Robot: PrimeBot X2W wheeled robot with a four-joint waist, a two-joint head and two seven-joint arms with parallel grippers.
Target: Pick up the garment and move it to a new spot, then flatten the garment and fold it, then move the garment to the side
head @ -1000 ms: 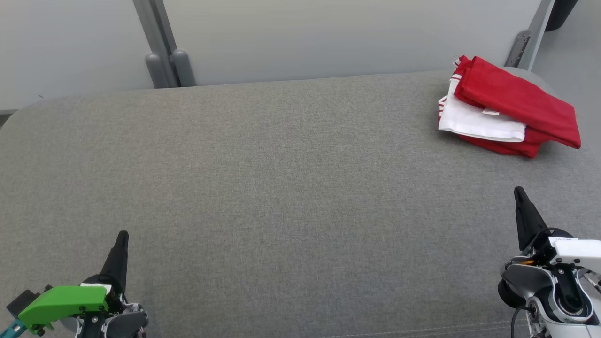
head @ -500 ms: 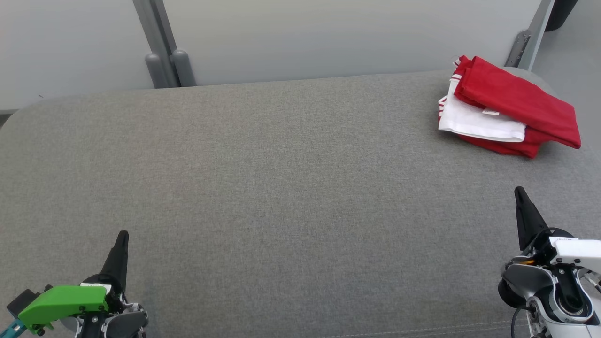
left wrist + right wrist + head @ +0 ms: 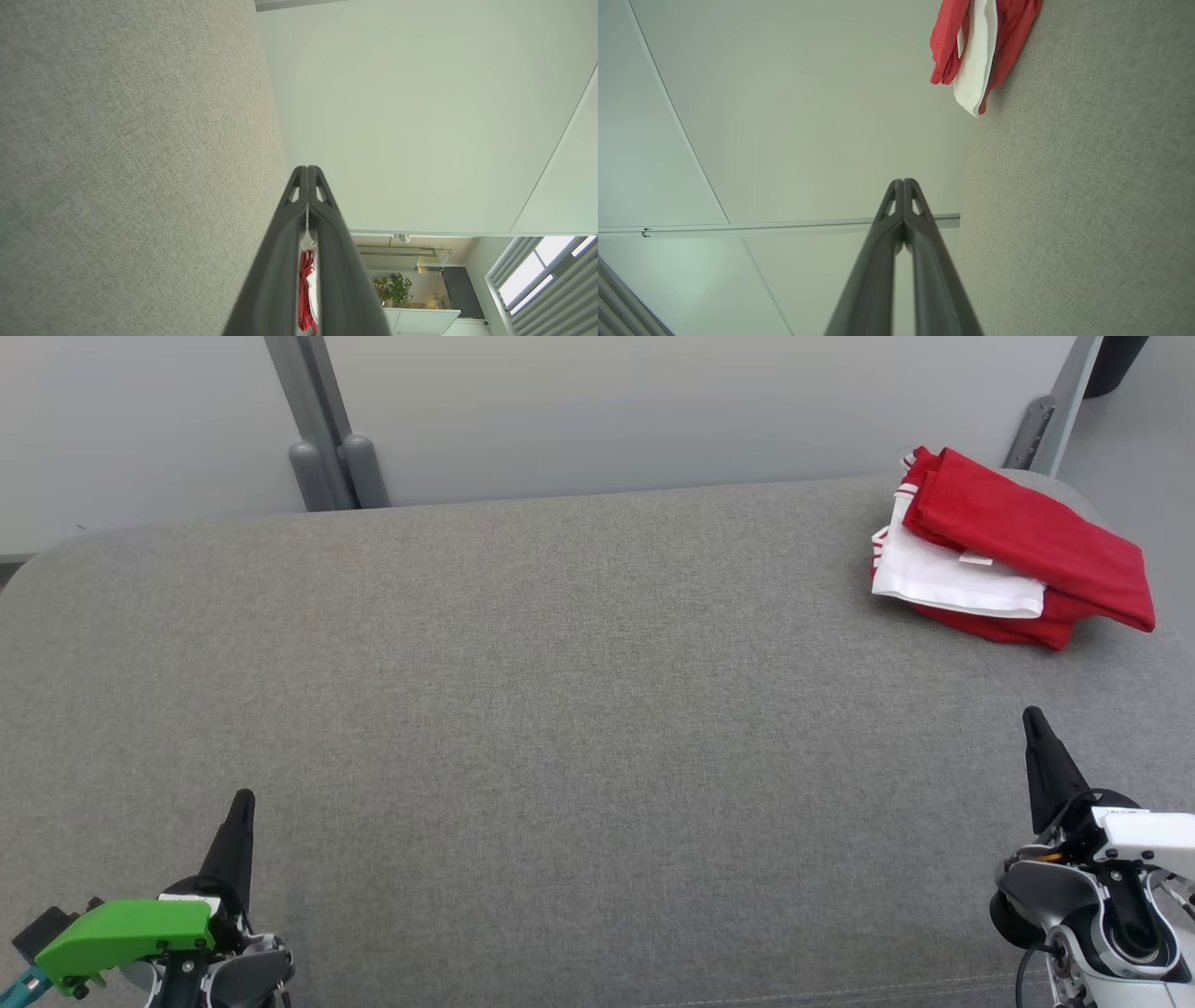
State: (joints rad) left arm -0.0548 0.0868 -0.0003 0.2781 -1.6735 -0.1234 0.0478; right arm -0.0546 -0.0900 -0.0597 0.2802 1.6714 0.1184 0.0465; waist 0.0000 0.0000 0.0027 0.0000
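The left gripper [image 3: 241,805], at seven o'clock in the head view, is clenched, its two dark fingers pressed tip to tip with nothing between them. The right gripper [image 3: 1033,721], at four o'clock, is clenched and empty the same way, and both point toward twelve o'clock over the grey cloth top [image 3: 560,709]. The garment [image 3: 1013,546], red with a white layer showing, lies folded at two o'clock near that top's far right corner, well apart from both grippers.
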